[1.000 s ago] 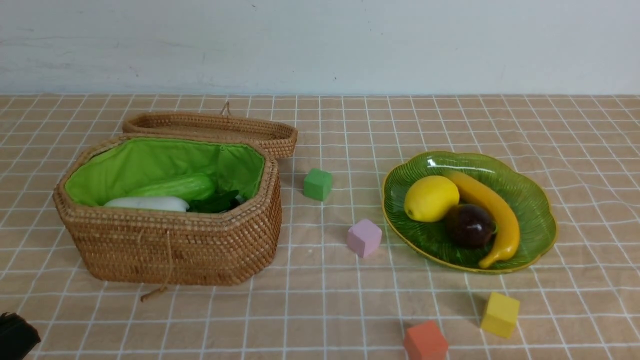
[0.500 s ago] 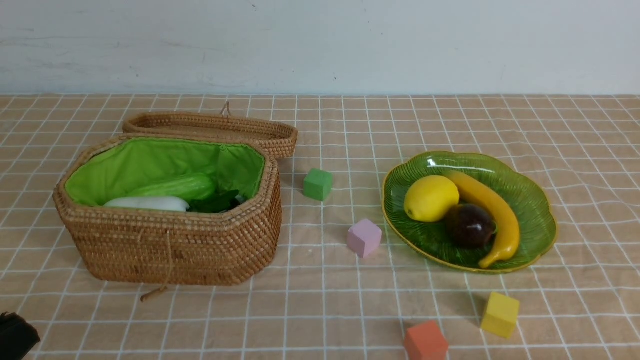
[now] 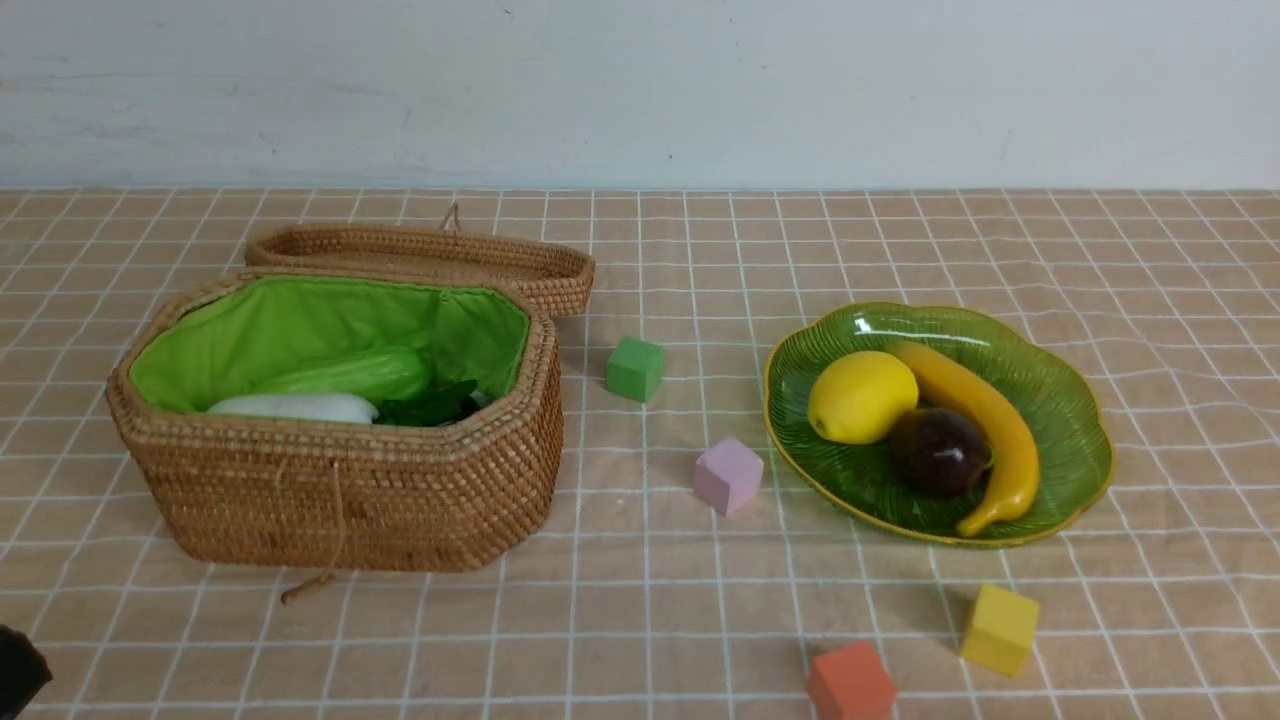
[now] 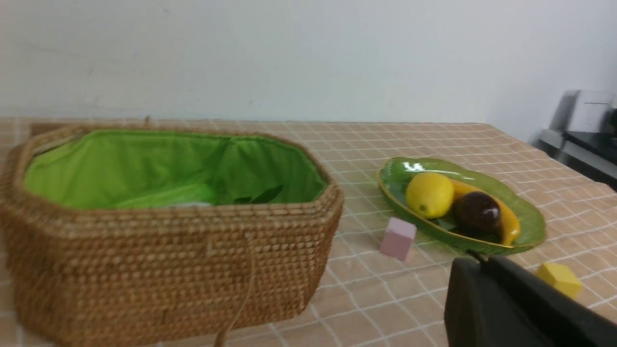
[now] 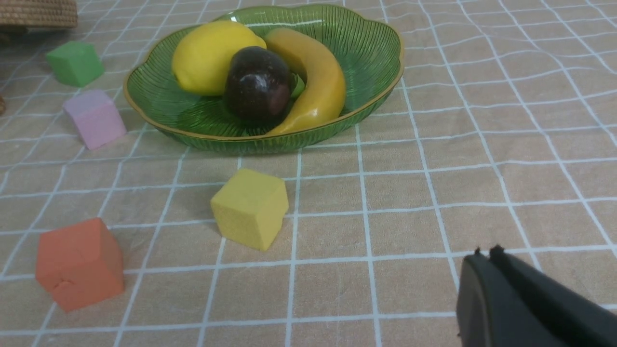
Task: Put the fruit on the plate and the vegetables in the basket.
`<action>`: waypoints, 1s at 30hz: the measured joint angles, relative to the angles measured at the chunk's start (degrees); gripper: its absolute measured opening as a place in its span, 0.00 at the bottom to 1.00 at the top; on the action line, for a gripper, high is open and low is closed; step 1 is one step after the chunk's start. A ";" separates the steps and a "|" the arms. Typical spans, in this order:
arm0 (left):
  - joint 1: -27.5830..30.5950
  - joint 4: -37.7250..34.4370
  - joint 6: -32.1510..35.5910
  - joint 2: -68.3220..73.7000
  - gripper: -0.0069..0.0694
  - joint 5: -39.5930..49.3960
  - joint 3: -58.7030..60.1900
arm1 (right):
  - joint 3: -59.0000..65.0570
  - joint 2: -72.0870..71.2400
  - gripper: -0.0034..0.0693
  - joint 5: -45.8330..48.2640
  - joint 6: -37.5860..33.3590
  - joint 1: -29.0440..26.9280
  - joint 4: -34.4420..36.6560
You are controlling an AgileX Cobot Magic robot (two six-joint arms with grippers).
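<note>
The fruit lies on the green plate (image 3: 1060,400) at the right: a lemon (image 3: 860,397), a banana (image 3: 985,420) and a dark mangosteen (image 3: 940,450). At the left, the open wicker basket (image 3: 340,490) holds vegetables: a light green one (image 3: 350,375), a white radish (image 3: 295,405) and dark leaves (image 3: 430,405); anything beneath is hidden. Only a dark corner of my left gripper (image 3: 15,670) shows at the lower left edge. Its jaws (image 4: 477,259) are shut and empty, near the basket's front. My right gripper (image 5: 484,251) is shut and empty above the cloth, short of the plate (image 5: 366,43).
The basket's lid (image 3: 420,255) lies behind it. Four cubes sit on the checked cloth: green (image 3: 635,368) and pink (image 3: 728,475) between basket and plate, yellow (image 3: 998,628) and orange (image 3: 850,685) in front of the plate.
The left gripper has drawn back toward the lower left corner, so less of it shows in the front view. Fruit, vegetables and cubes have not moved.
</note>
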 joint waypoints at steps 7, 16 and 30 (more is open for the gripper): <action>23.27 -23.14 24.29 0.00 0.07 -10.51 3.25 | 0.00 0.00 0.07 0.00 0.00 0.00 0.00; 38.58 -47.84 48.31 -0.69 0.07 -19.51 14.70 | 0.00 0.00 0.07 0.07 0.00 0.00 0.00; 38.58 -46.12 37.08 -0.69 0.07 -5.30 15.34 | 0.00 0.00 0.08 0.07 0.00 0.00 0.00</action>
